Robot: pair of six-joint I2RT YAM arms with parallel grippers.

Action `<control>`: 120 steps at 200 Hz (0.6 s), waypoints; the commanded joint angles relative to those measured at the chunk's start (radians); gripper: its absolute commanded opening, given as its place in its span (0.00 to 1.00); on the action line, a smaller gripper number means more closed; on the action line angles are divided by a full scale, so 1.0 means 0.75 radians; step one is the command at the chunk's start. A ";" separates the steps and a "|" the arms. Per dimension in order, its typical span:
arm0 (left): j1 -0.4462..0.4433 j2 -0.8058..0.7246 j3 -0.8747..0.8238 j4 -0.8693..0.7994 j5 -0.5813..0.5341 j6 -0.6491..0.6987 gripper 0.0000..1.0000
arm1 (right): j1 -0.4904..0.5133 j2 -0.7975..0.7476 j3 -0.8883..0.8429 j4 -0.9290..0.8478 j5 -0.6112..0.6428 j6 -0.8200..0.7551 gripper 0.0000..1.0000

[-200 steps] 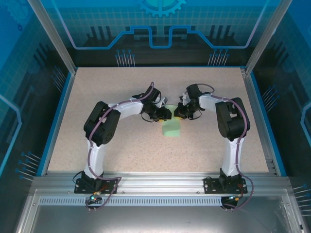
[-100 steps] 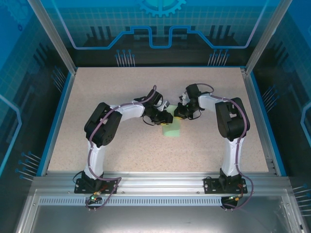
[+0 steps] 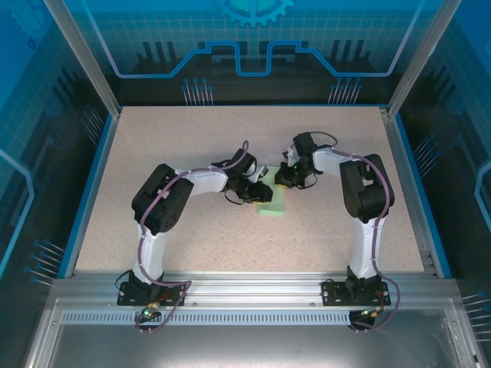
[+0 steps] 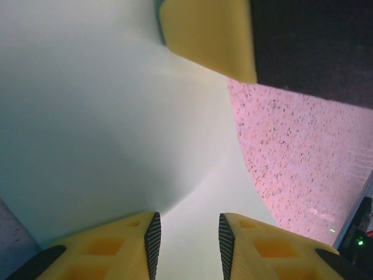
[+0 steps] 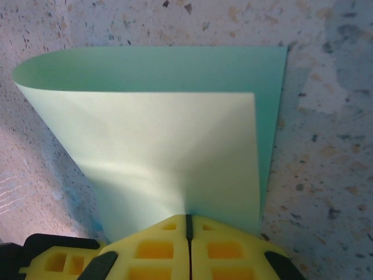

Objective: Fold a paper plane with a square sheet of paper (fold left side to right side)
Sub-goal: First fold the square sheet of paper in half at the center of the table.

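The sheet [image 3: 271, 205] is thin, matte mint paper, doubled over on the speckled beige table [image 3: 192, 146]. One side bends in a soft, uncreased roll, and the lower layer juts past the upper along two straight edges. It lies mid-table, well apart from the blue rim [image 3: 97, 184], with bare top all round. The right claw [image 5: 187, 224] is closed tight, pressing on the upper layer, in from its edge. The left claw [image 4: 186, 233] stands narrowly apart over the paper; whether it touches, I cannot tell.

Speckled beige tabletop [image 3: 192, 146]; blue graphic back panel [image 3: 253, 46]; aluminium rail [image 3: 253, 287] along near edge
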 commanded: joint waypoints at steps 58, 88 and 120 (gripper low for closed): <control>-0.074 -0.149 -0.196 0.009 0.024 0.156 0.37 | 0.019 0.059 -0.033 -0.146 0.143 -0.005 0.06; -0.104 -0.165 -0.226 -0.001 0.023 0.189 0.37 | 0.025 0.058 -0.031 -0.148 0.151 0.001 0.06; -0.112 -0.193 -0.295 0.031 0.022 0.169 0.37 | 0.027 0.061 -0.025 -0.153 0.154 0.000 0.06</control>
